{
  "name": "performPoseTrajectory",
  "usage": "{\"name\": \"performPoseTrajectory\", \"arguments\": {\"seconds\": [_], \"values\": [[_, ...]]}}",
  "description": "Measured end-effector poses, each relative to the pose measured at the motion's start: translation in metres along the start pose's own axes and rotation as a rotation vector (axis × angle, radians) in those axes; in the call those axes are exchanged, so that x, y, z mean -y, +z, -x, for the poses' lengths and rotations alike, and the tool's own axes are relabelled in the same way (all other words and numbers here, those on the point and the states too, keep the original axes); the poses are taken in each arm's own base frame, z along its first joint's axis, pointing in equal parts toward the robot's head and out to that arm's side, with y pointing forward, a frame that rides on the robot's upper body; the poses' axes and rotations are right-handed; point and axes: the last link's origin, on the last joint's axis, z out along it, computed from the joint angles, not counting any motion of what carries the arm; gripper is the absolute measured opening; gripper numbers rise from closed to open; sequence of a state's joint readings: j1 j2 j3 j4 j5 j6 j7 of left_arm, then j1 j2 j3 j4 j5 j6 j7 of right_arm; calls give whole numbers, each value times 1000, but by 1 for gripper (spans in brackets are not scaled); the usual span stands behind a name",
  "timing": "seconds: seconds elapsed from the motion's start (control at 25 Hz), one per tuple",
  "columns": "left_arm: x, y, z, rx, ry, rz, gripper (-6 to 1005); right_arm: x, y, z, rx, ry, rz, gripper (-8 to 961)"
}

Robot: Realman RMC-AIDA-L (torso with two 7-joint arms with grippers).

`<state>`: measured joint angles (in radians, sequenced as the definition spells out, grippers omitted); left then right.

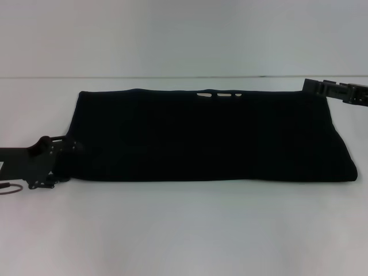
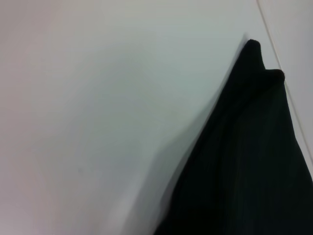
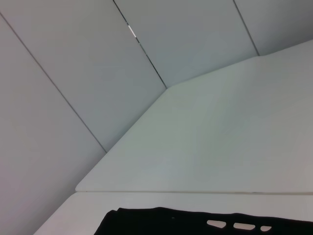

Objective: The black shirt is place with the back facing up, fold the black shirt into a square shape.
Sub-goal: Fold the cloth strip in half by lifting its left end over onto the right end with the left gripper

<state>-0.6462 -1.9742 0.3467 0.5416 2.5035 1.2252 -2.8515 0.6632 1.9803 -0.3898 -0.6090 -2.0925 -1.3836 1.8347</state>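
Note:
The black shirt (image 1: 207, 138) lies flat on the white table (image 1: 184, 230) as a long, wide band, with small gaps of table showing along its far edge. My left gripper (image 1: 70, 147) is at the shirt's near left corner, touching or just over its edge. My right gripper (image 1: 310, 86) is at the shirt's far right corner, at the level of its far edge. The left wrist view shows a pointed shirt corner (image 2: 244, 161) on the table. The right wrist view shows the shirt's far edge (image 3: 195, 223).
The table runs wide in front of the shirt and behind it to a pale panelled wall (image 3: 73, 73). A brown cable loop (image 1: 10, 188) hangs by my left arm at the table's left edge.

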Motion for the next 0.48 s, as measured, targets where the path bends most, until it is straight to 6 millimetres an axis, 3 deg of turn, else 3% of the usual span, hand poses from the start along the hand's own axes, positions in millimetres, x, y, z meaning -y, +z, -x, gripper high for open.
{"name": "performPoseTrajectory", "arguments": {"seconds": [0.48], "values": [[-2, 0, -6, -28, 14, -7, 757, 1, -2, 0, 11, 5, -1, 899]]}}
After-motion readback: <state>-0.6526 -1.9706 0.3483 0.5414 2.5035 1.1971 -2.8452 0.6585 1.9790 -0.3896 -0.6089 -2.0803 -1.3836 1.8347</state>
